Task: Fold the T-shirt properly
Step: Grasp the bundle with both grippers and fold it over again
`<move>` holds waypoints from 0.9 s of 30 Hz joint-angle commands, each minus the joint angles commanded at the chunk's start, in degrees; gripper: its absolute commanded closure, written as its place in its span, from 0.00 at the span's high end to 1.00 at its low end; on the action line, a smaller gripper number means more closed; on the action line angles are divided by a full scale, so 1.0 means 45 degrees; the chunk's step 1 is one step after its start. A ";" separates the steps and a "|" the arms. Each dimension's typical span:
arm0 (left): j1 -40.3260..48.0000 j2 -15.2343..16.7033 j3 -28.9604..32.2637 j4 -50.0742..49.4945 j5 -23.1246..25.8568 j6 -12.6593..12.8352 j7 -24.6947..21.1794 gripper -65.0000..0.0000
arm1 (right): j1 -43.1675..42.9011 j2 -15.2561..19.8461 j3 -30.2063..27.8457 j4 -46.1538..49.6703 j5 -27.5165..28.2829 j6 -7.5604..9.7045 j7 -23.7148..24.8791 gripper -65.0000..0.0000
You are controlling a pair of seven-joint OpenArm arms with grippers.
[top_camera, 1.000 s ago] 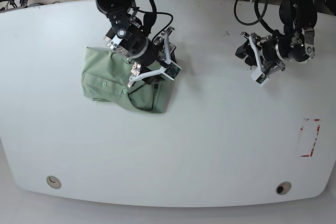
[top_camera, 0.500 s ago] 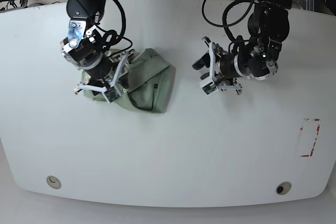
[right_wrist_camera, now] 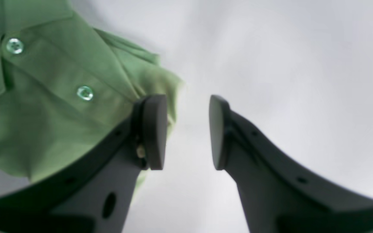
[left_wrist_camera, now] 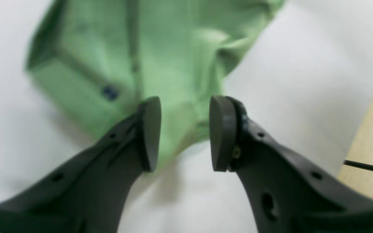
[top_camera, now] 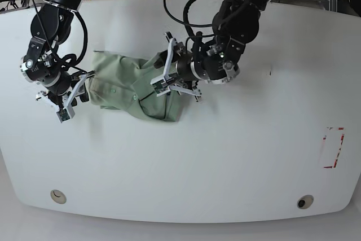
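The pale sage-green T-shirt (top_camera: 127, 86) lies crumpled left of the table's middle, with its button placket showing. My left gripper (top_camera: 163, 81) is at the shirt's right edge. In the left wrist view it (left_wrist_camera: 184, 132) is open and empty, its fingers just above the shirt (left_wrist_camera: 160, 55). My right gripper (top_camera: 67, 101) is at the shirt's left edge. In the right wrist view it (right_wrist_camera: 186, 132) is open and empty, with the shirt's buttoned corner (right_wrist_camera: 60, 106) beside its left finger (right_wrist_camera: 152, 129) and bare table between the jaws.
The white table (top_camera: 225, 156) extends to the right and front. A red-marked rectangle (top_camera: 333, 148) is near its right edge. Two round holes (top_camera: 57, 196) (top_camera: 304, 202) sit near the front edge. Cables lie beyond the back edge.
My right gripper moved off the shirt's top to its left edge. My left gripper swept in from the far right to the shirt's right edge. The shirt lies as it did before.
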 joint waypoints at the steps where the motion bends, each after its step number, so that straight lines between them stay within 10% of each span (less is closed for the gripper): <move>1: 0.0020 0.0017 0.0000 -0.0176 0.0176 0.0000 -0.0430 0.36 | 0.0059 0.0000 -0.0020 -0.0371 0.0039 0.0000 0.0313 0.30; 7: 0.0039 0.0000 -0.0078 -0.1504 0.0391 0.0000 -0.1270 0.36 | 0.0176 -0.0078 -0.0078 -0.2247 -0.0039 0.0000 0.1465 0.10; 13: -0.0488 -0.0645 -0.0293 -0.2657 0.0410 0.0000 -0.1817 0.36 | 0.0352 0.0039 -0.1153 -0.3614 -0.0078 0.0000 0.2989 0.09; 27: -0.3126 -0.2794 -0.0234 -0.4845 0.0352 0.0000 -0.2989 0.36 | -0.2149 -0.0645 -0.1446 -0.1621 -0.0059 0.0000 0.2520 0.09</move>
